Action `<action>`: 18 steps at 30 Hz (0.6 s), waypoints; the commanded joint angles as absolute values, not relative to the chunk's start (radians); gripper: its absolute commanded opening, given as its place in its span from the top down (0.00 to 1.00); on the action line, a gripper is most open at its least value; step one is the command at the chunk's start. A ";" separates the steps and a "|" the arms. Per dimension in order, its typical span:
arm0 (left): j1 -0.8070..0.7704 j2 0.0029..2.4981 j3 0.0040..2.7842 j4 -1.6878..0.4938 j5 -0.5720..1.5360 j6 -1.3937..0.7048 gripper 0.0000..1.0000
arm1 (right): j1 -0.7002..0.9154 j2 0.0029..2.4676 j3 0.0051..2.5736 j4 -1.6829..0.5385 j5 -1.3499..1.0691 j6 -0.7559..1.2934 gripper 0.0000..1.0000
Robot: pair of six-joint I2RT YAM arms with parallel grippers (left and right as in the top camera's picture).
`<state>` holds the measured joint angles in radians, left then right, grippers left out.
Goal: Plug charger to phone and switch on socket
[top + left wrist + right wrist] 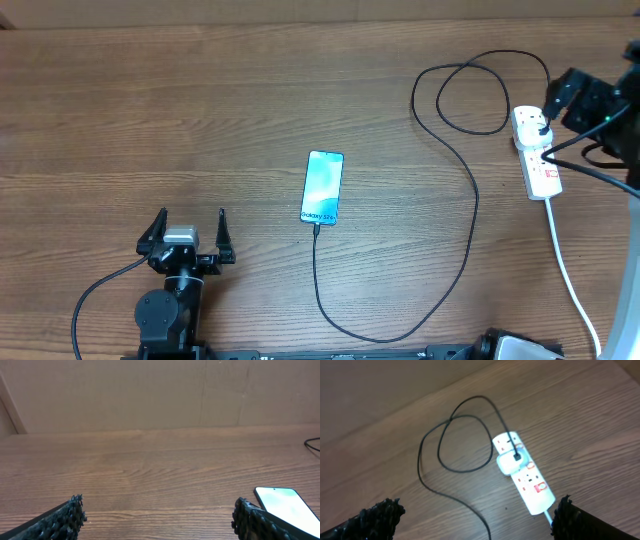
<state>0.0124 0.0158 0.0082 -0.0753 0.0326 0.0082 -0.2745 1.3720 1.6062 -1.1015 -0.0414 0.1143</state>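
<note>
Overhead looks straight down on the whole bench (250,80). The left wrist camera sits low, facing level across it, sharing the phone (287,502) with overhead; the right wrist camera looks steeply down at the socket (530,482), likewise shared.

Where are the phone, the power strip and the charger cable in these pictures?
phone (323,187), overhead view, middle of the lit screen.
power strip (530,482), right wrist view, middle of its white body.
charger cable (475,215), overhead view, black run right of the phone.

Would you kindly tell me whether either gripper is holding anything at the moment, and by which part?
Nothing is held: the left gripper and the right gripper are both open and empty, the right one above the socket.
</note>
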 commanded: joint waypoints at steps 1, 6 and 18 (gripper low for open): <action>0.008 0.004 0.005 -0.078 0.029 0.030 0.00 | -0.248 1.357 1.504 -1.056 -0.028 0.073 0.00; 0.008 0.004 0.005 -0.078 0.029 0.030 0.00 | -0.228 1.345 1.311 -0.895 -0.078 0.073 0.00; 0.008 0.004 0.005 -0.078 0.029 0.030 0.00 | -0.180 1.316 0.893 -0.678 -0.136 0.073 0.00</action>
